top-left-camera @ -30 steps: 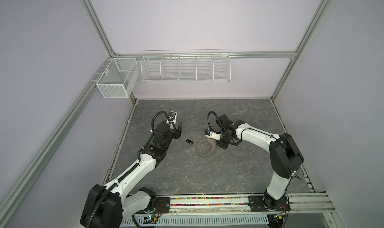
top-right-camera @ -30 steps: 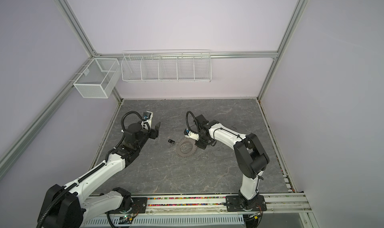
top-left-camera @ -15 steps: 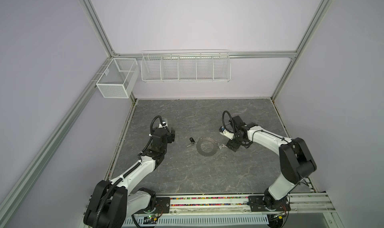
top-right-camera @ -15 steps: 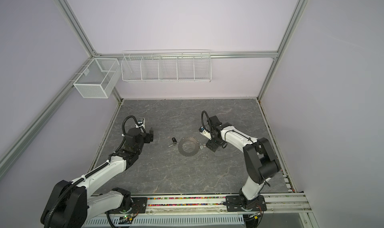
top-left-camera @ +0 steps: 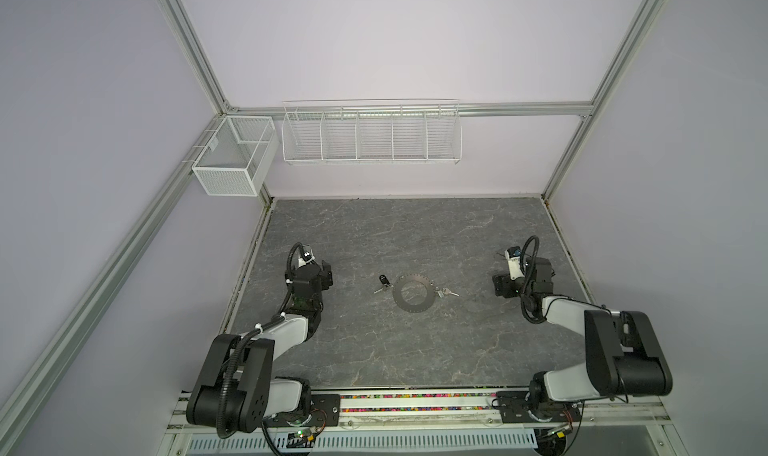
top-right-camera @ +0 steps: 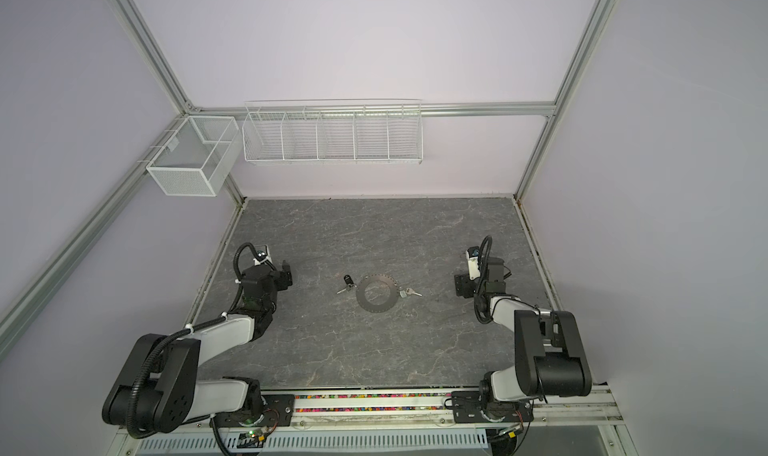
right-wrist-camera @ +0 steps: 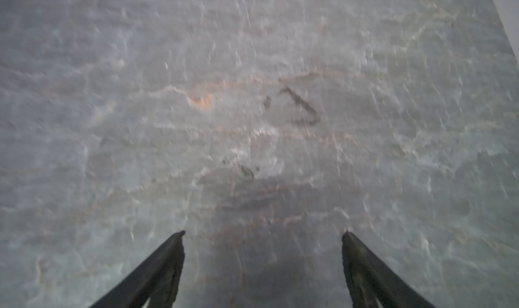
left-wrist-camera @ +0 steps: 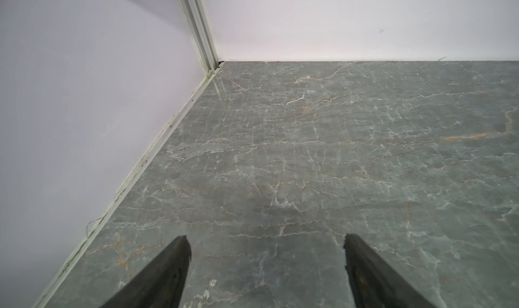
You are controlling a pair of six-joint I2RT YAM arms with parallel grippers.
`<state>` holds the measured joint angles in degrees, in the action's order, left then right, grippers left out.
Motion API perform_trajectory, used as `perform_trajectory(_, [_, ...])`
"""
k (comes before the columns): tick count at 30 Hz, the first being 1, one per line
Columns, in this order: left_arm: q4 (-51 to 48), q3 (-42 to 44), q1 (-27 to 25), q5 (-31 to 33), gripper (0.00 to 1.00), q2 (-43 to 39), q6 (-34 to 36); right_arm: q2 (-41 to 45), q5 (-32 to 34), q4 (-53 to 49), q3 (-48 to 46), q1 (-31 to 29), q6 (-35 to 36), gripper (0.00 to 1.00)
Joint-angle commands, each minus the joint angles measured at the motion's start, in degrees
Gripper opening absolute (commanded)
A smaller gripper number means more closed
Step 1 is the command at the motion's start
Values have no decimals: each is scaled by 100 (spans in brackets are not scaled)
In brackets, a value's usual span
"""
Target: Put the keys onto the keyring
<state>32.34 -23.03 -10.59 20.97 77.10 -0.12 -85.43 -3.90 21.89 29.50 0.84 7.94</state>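
Grey marbled tabletop [top-left-camera: 415, 350], pale lilac walls round it; the only mark that might be writing is a dark scrawl [right-wrist-camera: 302, 107] on the stone under the right wrist camera, and it is too blurred to read.

Two arms, both folded low. The left arm [top-left-camera: 286, 329] sits by the left edge, its elbow back at the near edge and its forearm reaching forward. The left gripper [top-left-camera: 326, 276] faces the far left corner; in its wrist view [left-wrist-camera: 266, 242] the fingers stand wide apart with only bare stone between them. The right arm [top-left-camera: 565, 312] is folded much the same by the right edge. The right gripper [top-left-camera: 503, 285] is tipped down at the stone, spread wide and holding nothing [right-wrist-camera: 262, 236].

One keyring [top-left-camera: 414, 307] lies flat in the middle of the tabletop, well apart from both grippers, seen in both top views [top-right-camera: 377, 306]. Two keys lie with it. The black-tagged key [top-left-camera: 383, 280] is against the rim on the side toward the left edge, and the white-tagged key [top-left-camera: 444, 292] against the rim on the side toward the right edge. Whether either is hooked through the rim's small holes I cannot tell.

Two baskets hang above the far edge: a small mesh basket [top-left-camera: 232, 158] at the far left corner and a long wire rack [top-left-camera: 371, 131] with five compartments
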Motion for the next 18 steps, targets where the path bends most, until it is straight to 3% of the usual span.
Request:
perform_trajectory(1, [276, -215, 162, -482, 85, 101, 118, -127, -838, 1172, 130, 310, -437, 89])
perform_trajectory(3, [751, -64, 179, -661, 85, 179, 437, -107, -1101, 1394, -6, 435, -498, 88])
perform_trajectory(8, [2451, 277, 800, -1387, 86, 1160, 56, -90, -1073, 1479, -54, 403, -454, 88])
perform_trajectory(11, [2317, 306, 901, -1181, 87, 1094, -184, -46, -879, 1658, -175, 364, -461, 88])
perform_trajectory(12, [2380, 261, 901, -990, 99, 1173, -217, -28, -746, 1776, -243, 330, -475, 88])
perform_trajectory(18, [2274, 268, 892, -972, 98, 1115, -192, -347, -164, 3282, -875, 170, -526, 88])
